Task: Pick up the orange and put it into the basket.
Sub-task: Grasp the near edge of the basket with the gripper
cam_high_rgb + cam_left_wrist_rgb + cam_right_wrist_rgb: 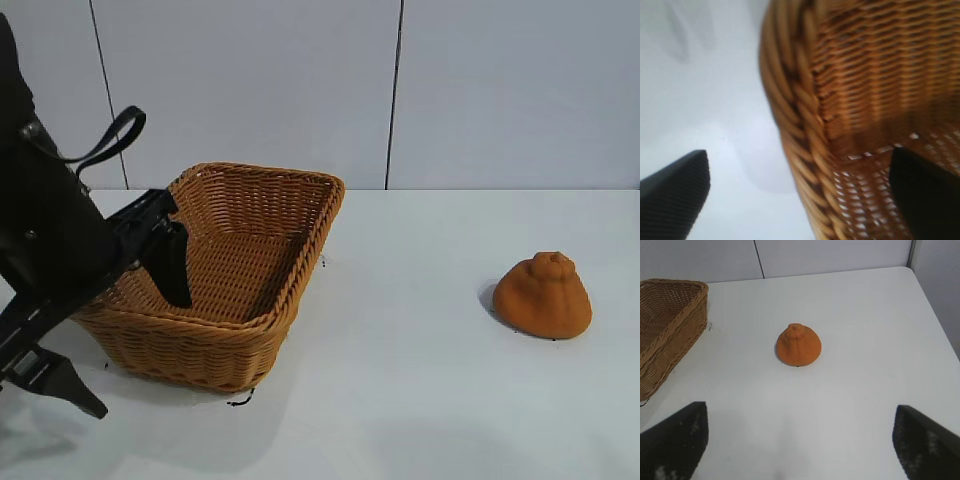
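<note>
The orange (543, 295) is a small dull-orange lump with a knob on top, resting on the white table at the right, well apart from the basket (262, 190). The tan wicker basket stands at the left. My left gripper (142, 356) is open and straddles the basket's near side wall, with one finger inside and the other outside; the left wrist view shows the braided basket rim (795, 125) running between its fingers (675, 195). My right gripper (801, 440) is open above bare table, with the orange (798, 345) some way ahead of it and the basket (670, 320) off to one side.
The white table (400, 400) stretches between basket and orange. A pale panelled wall (480, 90) stands behind it. The table's far corner and side edge (935, 310) show in the right wrist view.
</note>
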`<state>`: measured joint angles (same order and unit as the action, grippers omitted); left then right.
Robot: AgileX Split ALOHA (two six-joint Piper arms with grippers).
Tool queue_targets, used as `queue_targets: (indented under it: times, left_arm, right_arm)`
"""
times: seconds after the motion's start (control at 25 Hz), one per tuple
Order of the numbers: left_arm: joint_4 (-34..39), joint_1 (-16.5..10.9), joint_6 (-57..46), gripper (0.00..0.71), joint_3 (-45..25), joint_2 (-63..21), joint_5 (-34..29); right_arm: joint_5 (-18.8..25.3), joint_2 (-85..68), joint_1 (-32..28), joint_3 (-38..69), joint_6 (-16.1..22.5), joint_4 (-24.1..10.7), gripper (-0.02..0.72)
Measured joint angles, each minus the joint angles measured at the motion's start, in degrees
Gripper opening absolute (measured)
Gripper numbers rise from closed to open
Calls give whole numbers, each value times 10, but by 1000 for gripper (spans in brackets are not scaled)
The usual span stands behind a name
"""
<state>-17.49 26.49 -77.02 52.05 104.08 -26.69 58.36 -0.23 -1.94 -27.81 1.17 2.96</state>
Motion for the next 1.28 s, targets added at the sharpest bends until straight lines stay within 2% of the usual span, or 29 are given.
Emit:
queue_targets:
  times: [0.36, 0.44, 0.64, 0.72, 0.76, 0.8, 0.84, 0.92, 1.16, 1.28]
  left_arm:
    - [0, 0, -8, 661, 3, 17, 22]
    - [0, 0, -8, 623, 3, 18, 22]
    - [0, 0, -8, 424, 23, 18, 21]
    - [0, 0, -8, 309, 32, 18, 17]
    - [0, 0, -8, 309, 32, 18, 17]
    - [-1, 0, -8, 251, 33, 18, 16]
    - [-2, 0, -8, 154, 35, 18, 9]
    - [-4, 0, -13, 103, 37, 18, 7]
    - [-4, -1, -4, 90, 43, 18, -16]
    - [-2, -13, 35, 90, 67, 18, -58]
  right_arm:
    - [-1, 0, 0, 0, 0, 0, 694]
    - [-1, 0, 0, 0, 0, 0, 694]
    - [-1, 0, 0, 0, 0, 0, 694]
    - [-1, 0, 0, 0, 0, 0, 694]
    - [-1, 0, 0, 0, 0, 0, 694]
    - [-1, 0, 0, 0, 0, 0, 694]
    - [-1, 0, 0, 0, 0, 0, 694]
    - [-1, 0, 0, 0, 0, 0, 694]
    - [-1, 0, 0, 0, 0, 0, 694]
    - [-1, 0, 0, 0, 0, 0, 694]
